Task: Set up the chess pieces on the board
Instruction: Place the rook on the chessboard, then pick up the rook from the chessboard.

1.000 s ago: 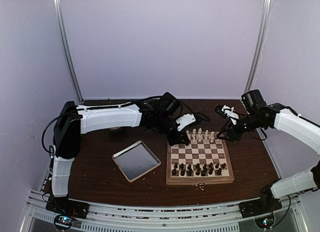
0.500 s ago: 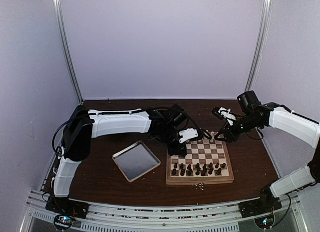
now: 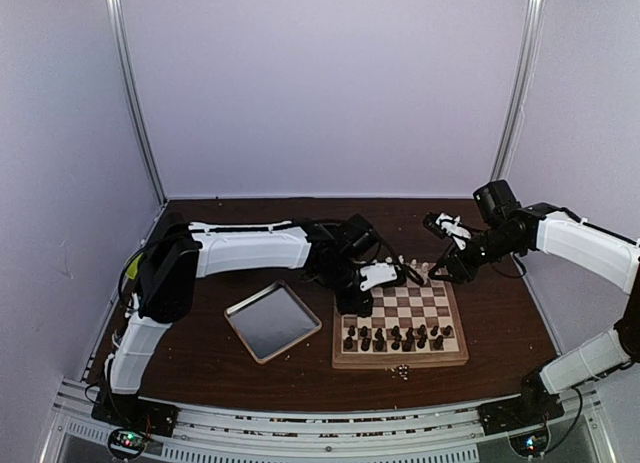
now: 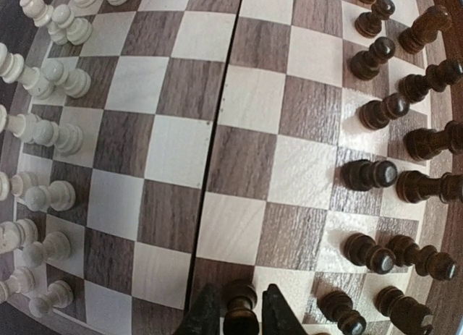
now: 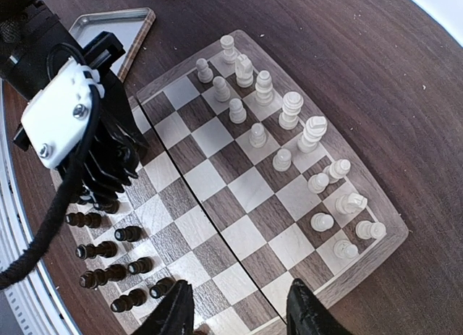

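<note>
**Left gripper low over the board, right gripper waiting at the far corner**

The board (image 3: 400, 363) lies on the bench (image 3: 200, 358), with a square metal tray (image 3: 272, 321) just beside its left edge. The dark pieces (image 3: 400, 336) fill most of the two rows on the board's near side. The cream pieces (image 3: 418, 270) stand along its far side (the left arm hides part of that row in the top view).

The left gripper (image 4: 241, 319) hangs low over the board's left edge. Its fingers (image 4: 206, 313) stand close on either side of a single dark piece (image 4: 241, 300). This piece sits further in toward the board's middle than the two dark rows. The gaps beside it are very thin, and I cannot tell whether the gripper pinches it or has let go.

The right gripper (image 5: 242, 317) hovers above the board's far right corner, near the cream pieces. Its jaws are apart and nothing is between them. A few small bits (image 3: 401, 372) lie on the bench just in front of the board.
</note>
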You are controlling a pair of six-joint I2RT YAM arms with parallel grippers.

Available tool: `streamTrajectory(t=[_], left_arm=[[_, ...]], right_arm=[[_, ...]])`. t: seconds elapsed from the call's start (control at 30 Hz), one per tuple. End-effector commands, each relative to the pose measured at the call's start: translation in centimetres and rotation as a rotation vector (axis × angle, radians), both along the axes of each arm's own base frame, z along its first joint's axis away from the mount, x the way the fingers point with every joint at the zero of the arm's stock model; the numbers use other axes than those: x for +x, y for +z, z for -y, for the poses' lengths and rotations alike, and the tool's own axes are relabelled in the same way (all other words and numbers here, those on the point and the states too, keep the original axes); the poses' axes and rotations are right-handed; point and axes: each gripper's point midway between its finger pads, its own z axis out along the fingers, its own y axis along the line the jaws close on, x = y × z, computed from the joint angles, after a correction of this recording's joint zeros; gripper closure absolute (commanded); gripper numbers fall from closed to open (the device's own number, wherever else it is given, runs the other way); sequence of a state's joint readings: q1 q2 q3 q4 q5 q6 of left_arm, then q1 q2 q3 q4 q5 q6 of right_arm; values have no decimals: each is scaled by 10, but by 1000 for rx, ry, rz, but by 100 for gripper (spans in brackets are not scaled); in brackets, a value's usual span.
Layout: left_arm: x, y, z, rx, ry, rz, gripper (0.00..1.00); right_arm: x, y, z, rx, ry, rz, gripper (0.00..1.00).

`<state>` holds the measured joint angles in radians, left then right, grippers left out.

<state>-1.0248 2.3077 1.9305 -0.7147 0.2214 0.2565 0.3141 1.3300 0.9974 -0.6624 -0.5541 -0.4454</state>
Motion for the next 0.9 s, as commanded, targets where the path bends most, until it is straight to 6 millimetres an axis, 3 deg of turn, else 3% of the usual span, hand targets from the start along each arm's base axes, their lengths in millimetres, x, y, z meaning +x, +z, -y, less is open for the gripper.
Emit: streamTrajectory(t=[0.0, 0.13, 0.3, 0.43, 0.53, 0.63, 0.7, 0.73, 0.77, 0.87], left_arm=[[3, 9, 4, -12, -8, 17, 75], [4, 28, 5, -31, -7, 31, 75], [11, 89, -2, -101, 13, 134, 75], [27, 135, -22, -122, 71, 247, 74], [48, 162, -48, -133, 163, 293, 71], [82, 182, -85, -159, 331, 278, 67], [103, 195, -113, -195, 437, 243, 67], [111, 199, -126, -208, 482, 231, 67], [119, 205, -140, -224, 531, 224, 66], [139, 221, -176, -270, 648, 245, 62]], right_arm=[[5, 10, -1, 11, 3, 13, 55], [4, 11, -2, 12, 5, 12, 55], [6, 20, 0, 5, -2, 34, 55], [11, 40, 4, -23, 2, 83, 55], [15, 68, 8, -54, 15, 152, 55], [25, 115, 14, -48, -28, 301, 54], [36, 146, 19, -33, -96, 372, 48], [43, 160, 21, -17, -139, 389, 36], [50, 171, 23, 6, -179, 398, 4], [62, 187, 14, 61, -184, 395, 0]])
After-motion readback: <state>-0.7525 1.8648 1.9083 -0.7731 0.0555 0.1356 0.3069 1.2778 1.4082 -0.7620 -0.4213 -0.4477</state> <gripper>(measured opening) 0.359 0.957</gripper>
